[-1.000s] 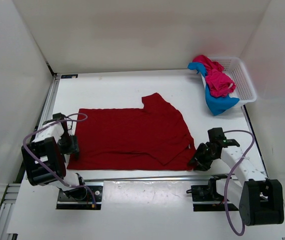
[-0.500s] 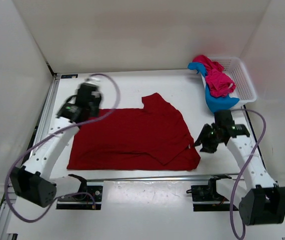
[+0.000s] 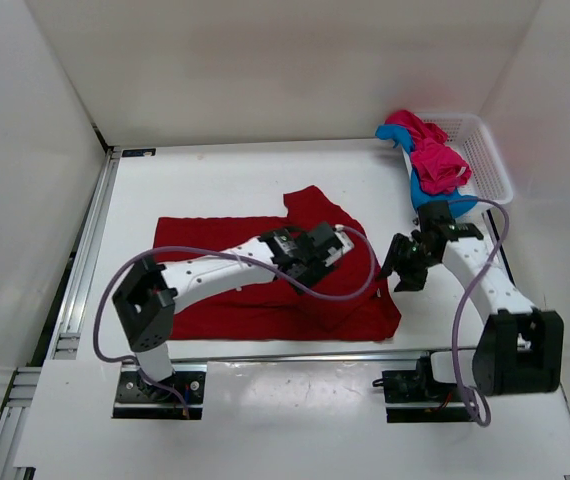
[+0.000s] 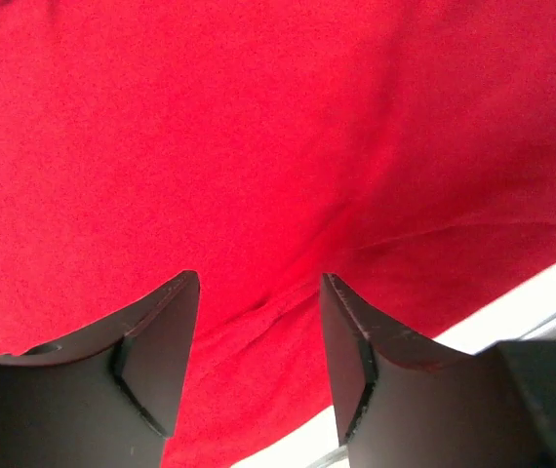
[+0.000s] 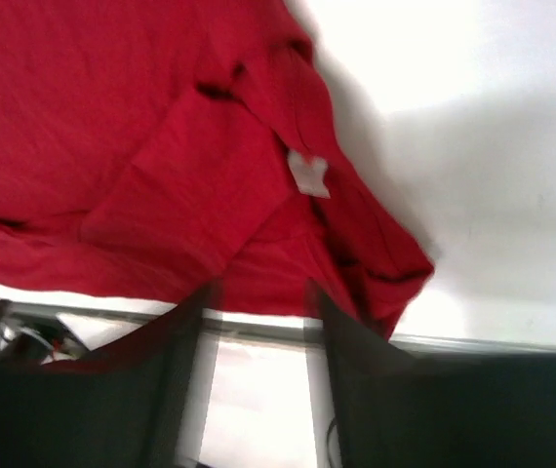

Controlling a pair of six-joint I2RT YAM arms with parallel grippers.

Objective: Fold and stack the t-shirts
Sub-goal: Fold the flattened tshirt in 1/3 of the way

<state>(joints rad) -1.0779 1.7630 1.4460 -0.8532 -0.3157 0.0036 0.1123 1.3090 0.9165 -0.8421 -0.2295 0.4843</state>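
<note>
The dark red t-shirt (image 3: 255, 270) lies spread flat on the white table, with a sleeve pointing to the far side and a folded flap near its right front corner. My left gripper (image 3: 322, 246) reaches across the shirt's right half. In the left wrist view it (image 4: 258, 331) hovers open over red cloth (image 4: 278, 146), with nothing between its fingers. My right gripper (image 3: 403, 264) hangs just off the shirt's right edge. The blurred right wrist view shows it (image 5: 258, 322) open and empty above the shirt's front corner (image 5: 376, 263). The pink t-shirt (image 3: 435, 155) and the blue t-shirt (image 3: 435, 208) spill over the basket's left rim.
A white mesh basket (image 3: 490, 165) stands at the back right corner. White walls close in the table on three sides. A metal rail (image 3: 285, 355) runs along the front edge. A small white label (image 5: 307, 175) shows on the red shirt.
My left arm swung from the shirt's left side across to its right half. The right gripper rose from the shirt's front right corner and moved to the far side, its jaws wider apart.
</note>
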